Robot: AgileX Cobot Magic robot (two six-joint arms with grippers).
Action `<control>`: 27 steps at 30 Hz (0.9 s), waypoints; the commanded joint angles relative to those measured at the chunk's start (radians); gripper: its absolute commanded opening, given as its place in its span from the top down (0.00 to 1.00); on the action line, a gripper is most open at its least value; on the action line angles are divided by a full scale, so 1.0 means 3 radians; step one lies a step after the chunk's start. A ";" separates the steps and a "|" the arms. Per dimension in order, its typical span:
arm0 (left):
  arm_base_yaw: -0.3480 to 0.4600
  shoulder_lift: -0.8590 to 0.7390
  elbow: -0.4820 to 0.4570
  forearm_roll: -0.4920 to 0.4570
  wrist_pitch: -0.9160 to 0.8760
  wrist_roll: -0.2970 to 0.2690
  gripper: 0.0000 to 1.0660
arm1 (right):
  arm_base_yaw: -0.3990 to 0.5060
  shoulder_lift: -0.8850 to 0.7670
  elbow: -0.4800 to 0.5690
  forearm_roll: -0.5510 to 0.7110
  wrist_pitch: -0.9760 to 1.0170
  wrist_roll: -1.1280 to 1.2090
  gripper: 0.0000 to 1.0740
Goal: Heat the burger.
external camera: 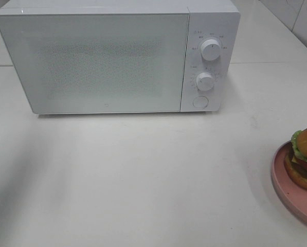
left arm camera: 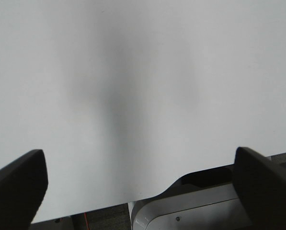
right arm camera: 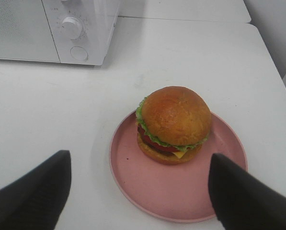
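You see the burger [right arm camera: 174, 124] sitting on the pink plate [right arm camera: 176, 191] at the right edge of the white table [external camera: 143, 175], well apart from the closed microwave [external camera: 102, 56]. Your right gripper [right arm camera: 138, 191] hangs spread wide and empty just short of the plate. Your left gripper [left arm camera: 138, 187] is wide apart too, holding nothing, over bare tabletop.

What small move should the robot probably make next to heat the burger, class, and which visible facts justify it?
Probably open the microwave first: its door is shut, while the burger sits on the pink plate off to the right. The left claw is open over bare table, holding nothing, so it seems free to reach for the door.
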 commanded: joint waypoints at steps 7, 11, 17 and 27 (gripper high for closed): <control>0.0533 -0.0930 0.0873 0.0017 0.0037 0.0033 0.08 | -0.0010 -0.0087 0.0003 -0.0010 -0.0047 -0.0040 0.29; 0.0533 -0.1207 0.1060 0.0017 0.0023 0.0033 0.08 | -0.0010 -0.0087 0.0003 -0.0010 -0.0047 -0.0040 0.29; 0.0533 -0.1770 0.1363 0.0083 -0.0057 0.0033 0.08 | -0.0010 -0.0087 0.0003 -0.0010 -0.0047 -0.0040 0.29; 0.0533 -0.2620 0.1687 0.0160 -0.0240 0.0003 0.08 | -0.0010 -0.0087 0.0003 -0.0010 -0.0047 -0.0040 0.29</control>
